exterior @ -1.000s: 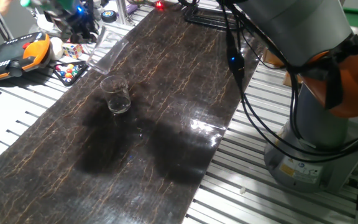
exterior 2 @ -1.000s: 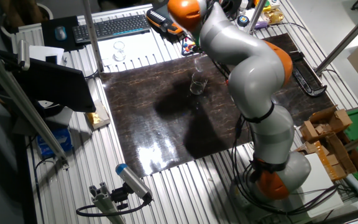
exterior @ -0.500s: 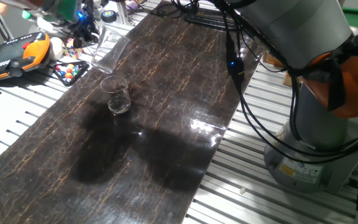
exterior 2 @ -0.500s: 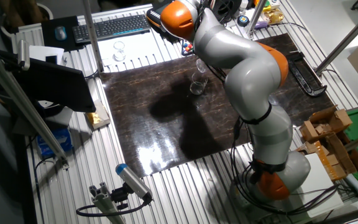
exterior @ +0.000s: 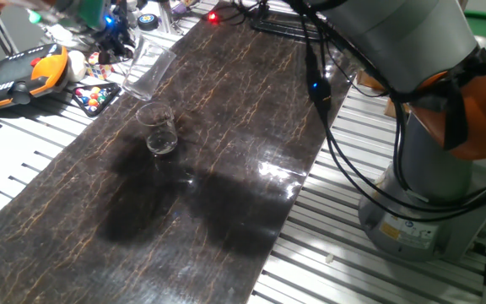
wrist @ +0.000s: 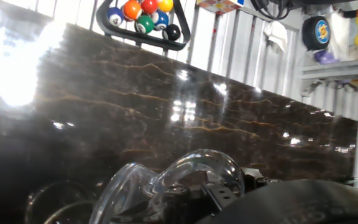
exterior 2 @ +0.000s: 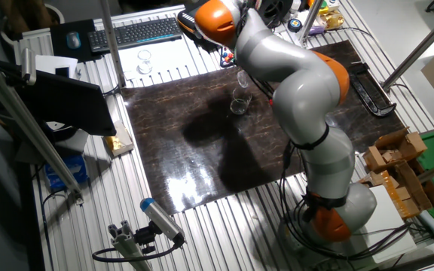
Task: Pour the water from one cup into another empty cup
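My gripper (exterior: 115, 35) is shut on one cup (exterior: 146, 67), a clear narrow-waisted tumbler held tilted above the dark marble-patterned mat (exterior: 226, 127), at the upper left of the fixed view. Its lower end hangs just above and behind another empty cup (exterior: 159, 128), a clear tapered cup standing upright on the mat. From the other fixed view, the tumbler (exterior 2: 242, 77) sits right over the standing cup (exterior 2: 238, 104). In the hand view the tumbler (wrist: 185, 177) fills the bottom, with the standing cup's rim (wrist: 51, 199) at lower left. The water cannot be made out.
A triangle rack of billiard balls (exterior: 95, 97) and an orange-black pendant (exterior: 24, 72) lie left of the mat. A black rack (exterior: 281, 21) sits at the mat's far end. The robot base (exterior: 420, 203) and its cables stand on the right. A keyboard (exterior 2: 134, 31) lies beyond.
The wrist has swung and turned a little, so the held tumbler's tilt has shifted slightly. The standing cup has not moved.
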### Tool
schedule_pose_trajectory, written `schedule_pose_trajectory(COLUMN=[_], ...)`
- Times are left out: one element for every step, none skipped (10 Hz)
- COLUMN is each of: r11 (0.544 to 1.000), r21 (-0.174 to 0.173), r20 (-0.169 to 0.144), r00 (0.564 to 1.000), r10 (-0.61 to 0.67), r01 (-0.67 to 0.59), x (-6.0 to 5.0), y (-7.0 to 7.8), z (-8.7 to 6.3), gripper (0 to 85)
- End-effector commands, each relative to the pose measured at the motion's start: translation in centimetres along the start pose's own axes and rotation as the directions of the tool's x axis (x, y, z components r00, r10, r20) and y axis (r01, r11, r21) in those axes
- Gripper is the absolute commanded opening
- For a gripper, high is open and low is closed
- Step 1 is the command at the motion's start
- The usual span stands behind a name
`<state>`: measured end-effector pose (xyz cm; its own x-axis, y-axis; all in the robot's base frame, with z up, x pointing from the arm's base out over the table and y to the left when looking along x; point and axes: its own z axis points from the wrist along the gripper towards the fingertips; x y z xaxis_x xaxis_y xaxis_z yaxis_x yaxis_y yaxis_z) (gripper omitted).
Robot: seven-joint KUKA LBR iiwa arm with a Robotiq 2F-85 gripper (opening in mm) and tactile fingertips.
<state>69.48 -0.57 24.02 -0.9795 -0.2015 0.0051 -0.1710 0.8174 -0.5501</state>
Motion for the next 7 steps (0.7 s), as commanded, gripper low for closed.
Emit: schedule_pose_trajectory(r11=[1.000, 1.000, 1.000, 0.999, 0.999, 0.999, 0.999], r21=[-0.002, 0.014, 0.021, 0.021, 0.024, 0.027, 0.036], r20=[-0.004, -0.005, -0.002, -0.001, -0.001, 0.002, 0.004], r00=[1.000, 1.000, 1.000, 1.000, 1.000, 1.000, 1.000], r10=[0.005, -0.009, -0.019, -0.025, -0.028, -0.024, -0.025], r01=[-0.005, 0.009, 0.019, 0.025, 0.028, 0.024, 0.025], x=[0.0, 0.0, 0.0, 0.0, 0.0, -0.1, -0.2], y=[0.0, 0.0, 0.0, 0.0, 0.0, -1.1, -2.1], z=[0.0, 0.0, 0.0, 0.0, 0.0, 0.5, 1.0], gripper=[0.7, 0.7, 0.7, 0.7, 0.7, 0.7, 0.7])
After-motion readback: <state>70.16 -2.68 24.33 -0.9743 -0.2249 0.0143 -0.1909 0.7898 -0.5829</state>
